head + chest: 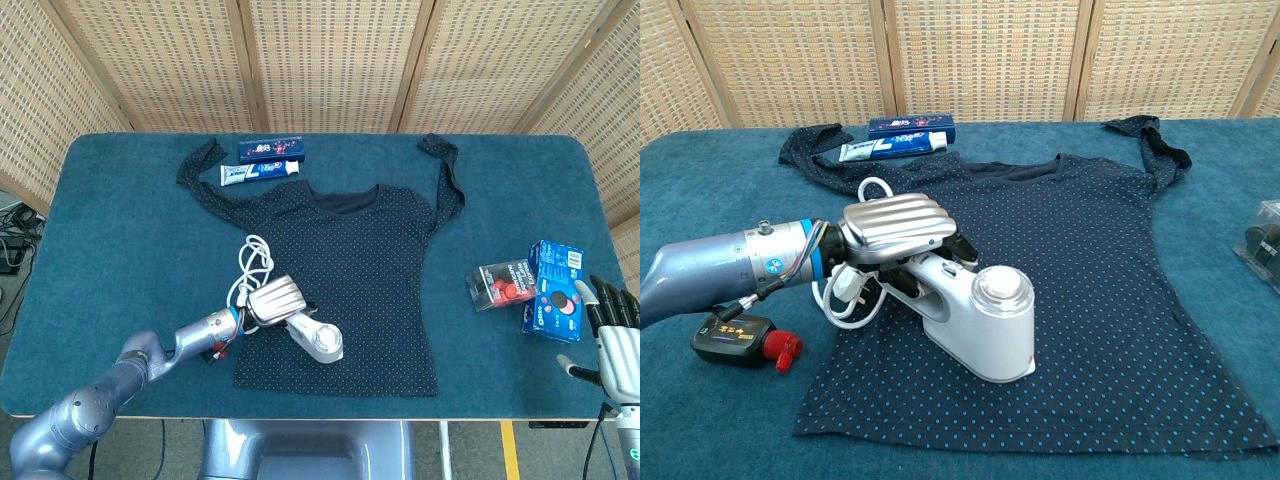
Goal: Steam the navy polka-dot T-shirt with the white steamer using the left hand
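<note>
I have the left hand (895, 232) clamped around the handle of the white steamer (980, 322), its head resting on the lower left part of the navy polka-dot T-shirt (1100, 260), spread flat on the tabletop (120, 220). Steaming is underway; next I'd sweep toward untreated fabric. My right hand (618, 335) idles with fingers apart, holding nothing.

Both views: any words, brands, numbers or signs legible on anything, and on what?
Only one can be read.
Blue toothpaste box: print blurred.
White-and-blue toothpaste tube: lettering blurred.
Blue carton with round marks: reads "OREO".
Black bottle with red cap: orange marks, unreadable.
</note>
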